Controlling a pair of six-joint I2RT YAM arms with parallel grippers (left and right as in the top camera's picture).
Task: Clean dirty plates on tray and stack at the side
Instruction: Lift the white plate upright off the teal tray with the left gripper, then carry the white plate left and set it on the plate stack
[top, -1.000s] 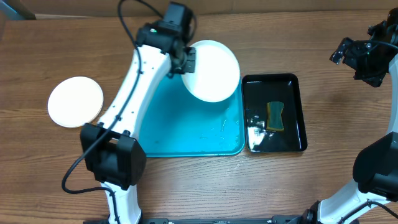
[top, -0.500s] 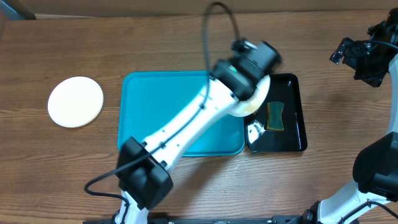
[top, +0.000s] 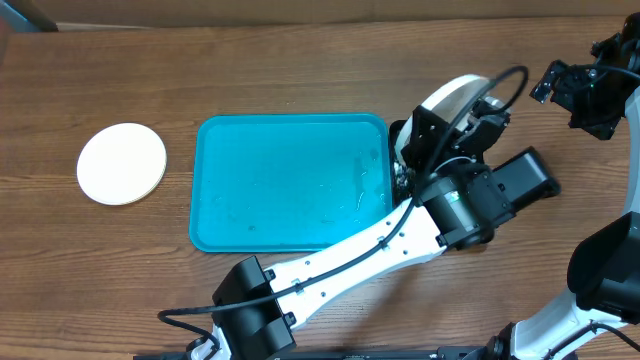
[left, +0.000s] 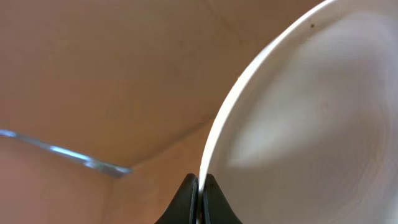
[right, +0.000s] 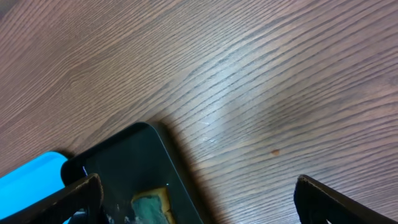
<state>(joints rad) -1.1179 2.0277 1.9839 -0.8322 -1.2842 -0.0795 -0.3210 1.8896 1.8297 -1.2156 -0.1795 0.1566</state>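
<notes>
Far-left plate (top: 122, 163): white, lying flat on the wood table (top: 300, 70), well apart from the tray.
Tray (top: 290, 180): turquoise, mid-table, with faint wet streaks toward its right side.
Left gripper (left: 199, 190): fingers pinched tight on the rim of the held plate.
Held plate (top: 450, 100): white, tipped up on edge, in the air past the tray's right end, over the black tray.
Black tray (right: 124, 165): just beside the tray's right edge, with a sponge (right: 152, 202) inside.
Right gripper (right: 198, 196): fingers spread wide apart, above bare wood at far right.

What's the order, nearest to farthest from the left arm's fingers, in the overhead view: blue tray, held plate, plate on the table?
1. Held plate, between the fingers, right of the tray.
2. Blue tray, centre.
3. Table plate, far left.
</notes>
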